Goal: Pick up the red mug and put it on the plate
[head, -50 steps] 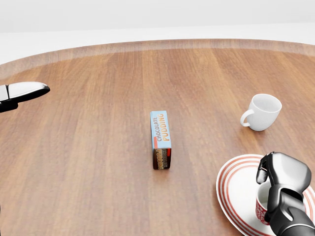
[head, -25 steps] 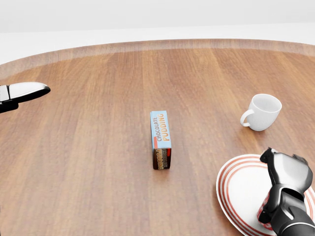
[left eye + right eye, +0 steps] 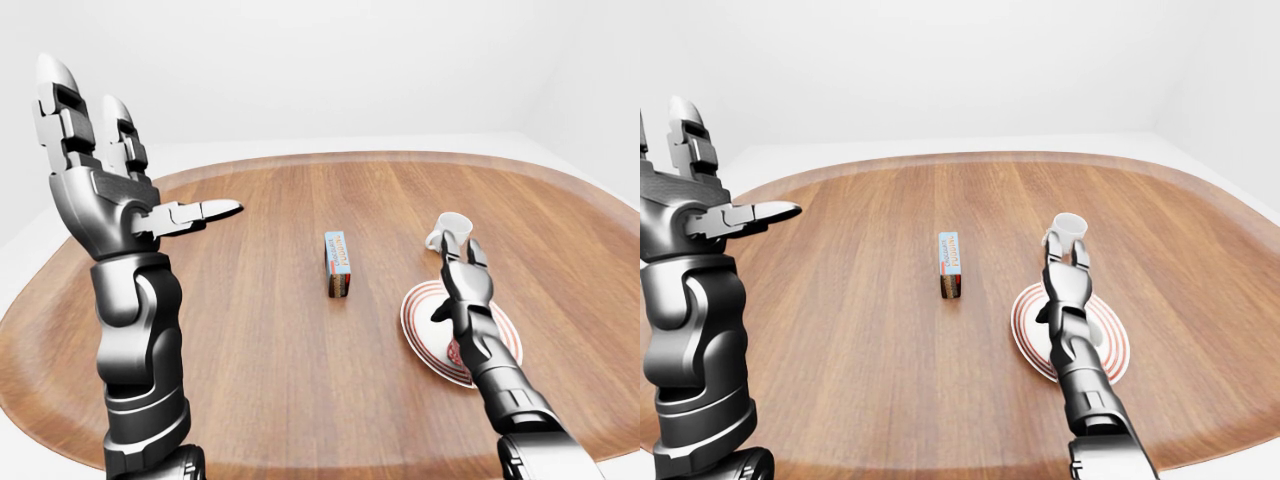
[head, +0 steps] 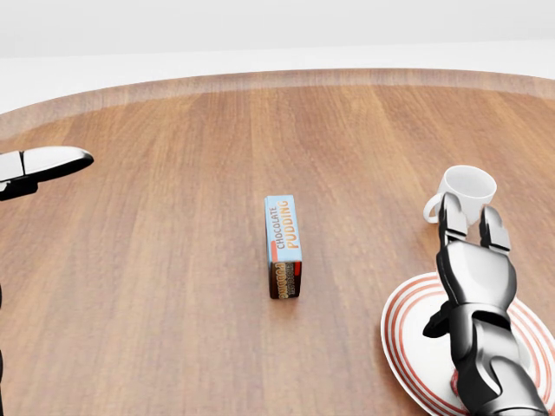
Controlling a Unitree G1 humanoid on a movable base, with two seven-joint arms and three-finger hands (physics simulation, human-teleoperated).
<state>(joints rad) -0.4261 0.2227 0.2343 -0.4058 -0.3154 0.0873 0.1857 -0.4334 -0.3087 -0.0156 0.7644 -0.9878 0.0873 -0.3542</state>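
The red mug (image 3: 456,350) stands on the red-striped white plate (image 4: 414,347) at the lower right of the head view. My right forearm hides most of it, so only a sliver of red shows. My right hand (image 4: 461,260) is open above the plate, fingers pointing up and away from the mug, holding nothing. My left hand (image 3: 140,185) is raised high at the left of the left-eye view. It is open and empty, with fingers spread and thumb pointing right.
A white mug (image 4: 468,192) stands just beyond the plate, partly behind my right fingertips. A blue chocolate pudding box (image 4: 284,245) lies in the middle of the round wooden table (image 4: 173,260). The table's rim curves along the top of the head view.
My right hand has let go of the red mug, opened, and risen from the plate with its fingers now pointing up. The left hand has barely moved.
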